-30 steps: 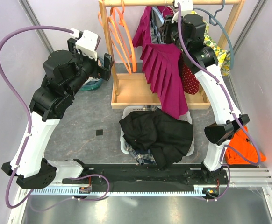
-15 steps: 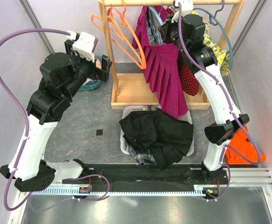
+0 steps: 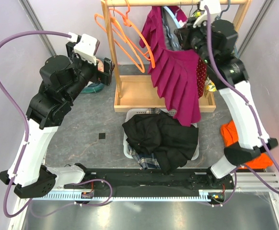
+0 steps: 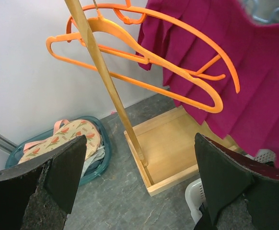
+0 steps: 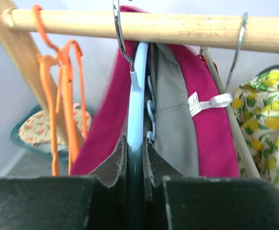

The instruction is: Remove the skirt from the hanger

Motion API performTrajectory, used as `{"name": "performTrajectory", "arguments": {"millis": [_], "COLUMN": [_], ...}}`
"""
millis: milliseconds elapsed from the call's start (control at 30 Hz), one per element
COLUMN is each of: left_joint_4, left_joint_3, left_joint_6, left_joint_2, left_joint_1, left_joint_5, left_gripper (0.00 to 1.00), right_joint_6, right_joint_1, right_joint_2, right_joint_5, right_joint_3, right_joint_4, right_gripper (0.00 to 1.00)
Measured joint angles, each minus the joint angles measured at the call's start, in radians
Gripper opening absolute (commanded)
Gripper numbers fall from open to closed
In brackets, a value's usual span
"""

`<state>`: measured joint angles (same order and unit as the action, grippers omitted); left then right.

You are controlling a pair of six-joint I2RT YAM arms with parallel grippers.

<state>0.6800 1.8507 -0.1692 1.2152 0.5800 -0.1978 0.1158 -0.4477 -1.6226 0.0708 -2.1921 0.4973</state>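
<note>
A magenta pleated skirt (image 3: 178, 79) hangs on a pale blue hanger (image 5: 137, 91) whose metal hook is over the wooden rail (image 5: 144, 26). It also shows in the left wrist view (image 4: 235, 72) and the right wrist view (image 5: 204, 124). My right gripper (image 5: 135, 146) is shut on the blue hanger just below its hook; in the top view it (image 3: 190, 36) is up at the rail. My left gripper (image 3: 107, 71) is open and empty, left of the rack's post (image 4: 106, 81), facing the orange hangers (image 4: 149, 60).
A wooden rack base (image 3: 134, 93) sits behind a white basket (image 3: 130, 143) full of dark clothes (image 3: 161, 139). A teal basket with slippers (image 4: 67, 143) is at the far left. A lemon-print garment (image 5: 266, 120) hangs right. Orange cloth (image 3: 238, 139) lies at the right.
My right arm has shifted right and up along the rail, carrying the hanger and skirt to the right. The orange hangers have swung. My left arm has barely moved.
</note>
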Motion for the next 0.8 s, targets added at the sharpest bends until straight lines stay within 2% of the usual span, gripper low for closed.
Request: {"name": "performTrajectory", "arguments": {"millis": [167, 467, 500, 533, 567, 633, 800], "left_joint_4": [0.033, 0.092, 0.092, 0.091, 0.09, 0.089, 0.082], "left_joint_3": [0.019, 0.208, 0.222, 0.228, 0.234, 0.242, 0.292], "left_joint_6": [0.02, 0.096, 0.104, 0.108, 0.114, 0.122, 0.157], "left_joint_2": [0.001, 0.029, 0.038, 0.043, 0.05, 0.073, 0.2], "left_joint_1": [0.0, 0.0, -0.002, -0.003, -0.006, -0.015, -0.023], "left_joint_5": [0.079, 0.369, 0.412, 0.438, 0.478, 0.586, 0.902], "left_gripper": [1.0, 0.99, 0.93, 0.77, 0.73, 0.7, 0.71], "right_joint_6": [0.012, 0.066, 0.077, 0.084, 0.092, 0.101, 0.122], "right_joint_1": [0.001, 0.0, 0.0, 0.0, 0.0, 0.0, -0.002], "right_joint_2": [0.164, 0.532, 0.57, 0.587, 0.608, 0.636, 0.649], "right_joint_5": [-0.059, -0.248, -0.274, -0.29, -0.311, -0.353, -0.441], "right_joint_3": [0.1, 0.269, 0.273, 0.274, 0.273, 0.266, 0.284], "right_joint_4": [0.091, 0.327, 0.353, 0.367, 0.381, 0.402, 0.41], "right_gripper": [0.0, 0.0, 0.0, 0.0, 0.0, 0.0, 0.0]}}
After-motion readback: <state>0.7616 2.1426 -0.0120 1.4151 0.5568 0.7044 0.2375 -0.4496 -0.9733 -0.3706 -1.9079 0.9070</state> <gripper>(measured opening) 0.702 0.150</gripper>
